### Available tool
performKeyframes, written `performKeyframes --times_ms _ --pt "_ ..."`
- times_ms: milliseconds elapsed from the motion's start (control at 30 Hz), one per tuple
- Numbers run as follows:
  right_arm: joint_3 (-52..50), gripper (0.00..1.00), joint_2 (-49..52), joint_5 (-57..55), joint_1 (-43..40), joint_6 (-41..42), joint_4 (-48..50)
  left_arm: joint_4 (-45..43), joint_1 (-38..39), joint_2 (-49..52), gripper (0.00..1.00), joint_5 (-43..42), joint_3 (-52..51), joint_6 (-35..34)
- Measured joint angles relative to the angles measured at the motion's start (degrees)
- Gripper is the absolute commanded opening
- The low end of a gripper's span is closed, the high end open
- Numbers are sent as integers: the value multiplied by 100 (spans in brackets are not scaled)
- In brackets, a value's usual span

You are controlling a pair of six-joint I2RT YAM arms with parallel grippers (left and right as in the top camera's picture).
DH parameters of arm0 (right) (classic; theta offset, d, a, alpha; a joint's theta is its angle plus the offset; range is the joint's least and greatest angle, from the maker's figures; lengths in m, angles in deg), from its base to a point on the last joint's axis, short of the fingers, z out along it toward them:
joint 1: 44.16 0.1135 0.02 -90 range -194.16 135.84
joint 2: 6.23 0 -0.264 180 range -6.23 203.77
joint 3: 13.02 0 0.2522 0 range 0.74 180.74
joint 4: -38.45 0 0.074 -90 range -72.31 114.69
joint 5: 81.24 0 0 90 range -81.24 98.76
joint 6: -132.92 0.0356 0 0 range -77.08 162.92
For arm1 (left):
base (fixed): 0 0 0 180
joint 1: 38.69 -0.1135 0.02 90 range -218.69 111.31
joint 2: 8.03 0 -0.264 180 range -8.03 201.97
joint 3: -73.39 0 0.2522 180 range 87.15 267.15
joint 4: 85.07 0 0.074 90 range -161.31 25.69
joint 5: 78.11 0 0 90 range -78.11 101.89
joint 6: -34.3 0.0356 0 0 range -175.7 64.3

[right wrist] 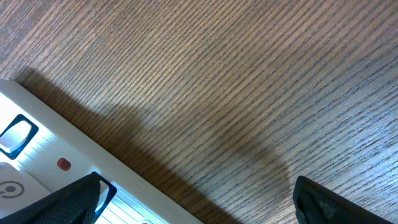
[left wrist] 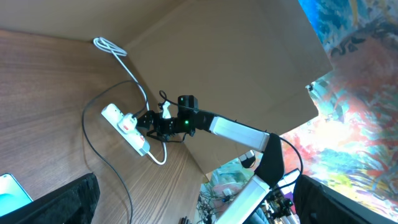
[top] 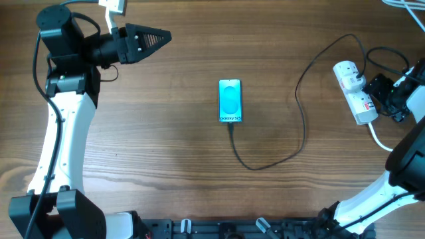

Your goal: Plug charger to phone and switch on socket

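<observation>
Reading the layout from overhead: the phone (top: 230, 101) lies screen-up mid-tabletop (top: 166, 153). The charger (top: 302, 113) runs from its near end in a loose loop across to the socket (top: 352, 89) at the right edge. The tip looks to be at the phone's port, though I cannot tell if it is fully seated.

Right claw (top: 377, 91) sits just beside the socket, jaws wide, holding nothing. Left claw (top: 163, 36) is parked far off at top left, also wide and empty.

Step in hand, as I judge it: switching on the socket. Notes for doing it well:
- The right wrist view shows a rocker switch (right wrist: 13, 135) and a red mark (right wrist: 63, 163) on the strip's top face. Pick the rocker serving the charger's plug (I cannot tell which from here).
- Press with one fingertip, straight down, not sideways. The strip lies loose and would likely slide.
- Keep clear of the thick white cord (left wrist: 118, 56) and the plug body.
</observation>
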State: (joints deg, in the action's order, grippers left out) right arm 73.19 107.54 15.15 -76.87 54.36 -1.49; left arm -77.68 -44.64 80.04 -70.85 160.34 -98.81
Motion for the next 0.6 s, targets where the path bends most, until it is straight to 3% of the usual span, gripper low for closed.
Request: performKeyframes --times_ms 600 --pt "17 98 -13 369 -24 -278 -293 0 0 0 100 0 0 0"
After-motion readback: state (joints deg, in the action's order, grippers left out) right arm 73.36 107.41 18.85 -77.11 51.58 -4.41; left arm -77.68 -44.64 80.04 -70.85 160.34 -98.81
